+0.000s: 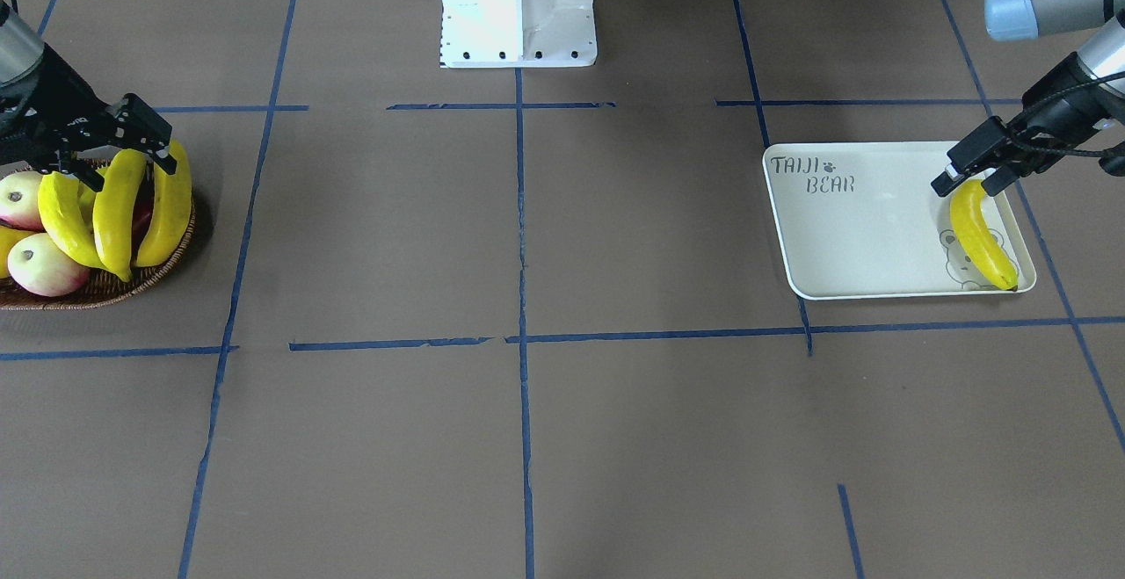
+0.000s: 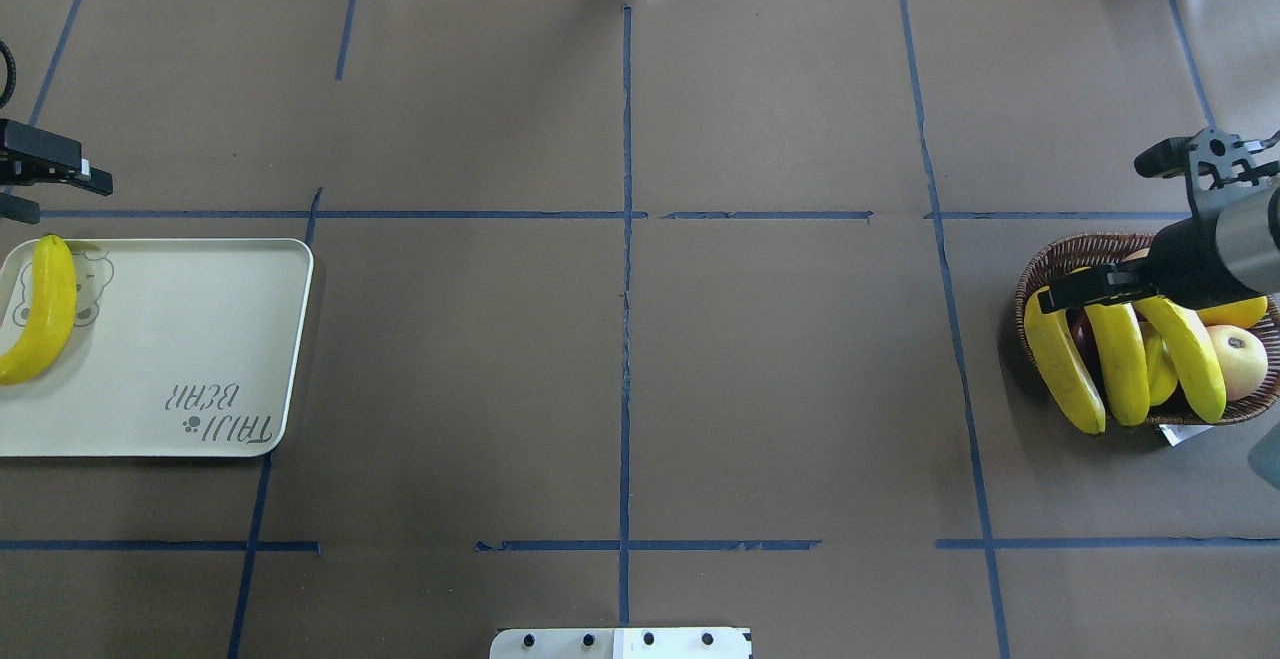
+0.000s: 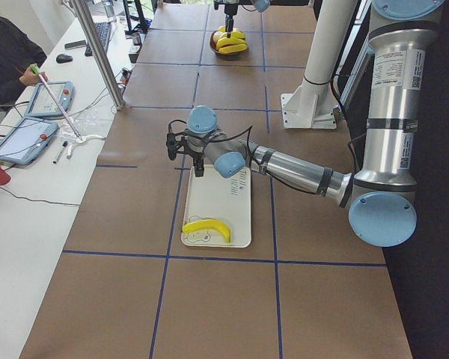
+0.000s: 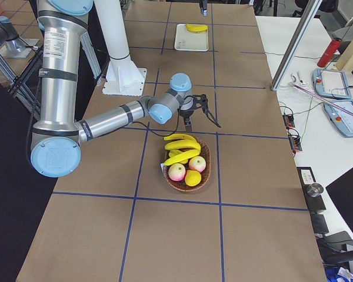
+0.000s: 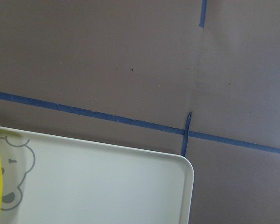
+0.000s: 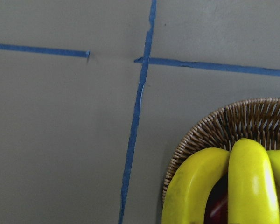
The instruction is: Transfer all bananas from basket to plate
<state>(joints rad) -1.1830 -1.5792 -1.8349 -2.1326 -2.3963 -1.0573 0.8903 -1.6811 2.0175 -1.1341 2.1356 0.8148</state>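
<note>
One banana (image 1: 980, 236) (image 2: 40, 309) lies on the cream plate (image 1: 861, 236) (image 2: 180, 339), over the bear drawing at its outer end. My left gripper (image 1: 974, 181) (image 2: 38, 182) hovers open well above the plate, holding nothing. Three bananas (image 1: 119, 206) (image 2: 1120, 359) lie side by side in the wicker basket (image 1: 167, 267) (image 2: 1060, 254). My right gripper (image 1: 114, 153) (image 2: 1115, 229) is open above their upper ends, fingers spread wide, gripping none. The right wrist view shows the basket rim (image 6: 200, 140) and the bananas (image 6: 247, 182) at the lower right.
Pink-yellow round fruit (image 1: 44, 264) (image 2: 1238, 359) and other fruit share the basket. The white robot base (image 1: 518, 8) stands at the table's middle. Blue tape lines (image 1: 520, 210) mark a grid. A side table with tablets (image 3: 30, 120) and a seated person (image 3: 4, 56) lies beyond.
</note>
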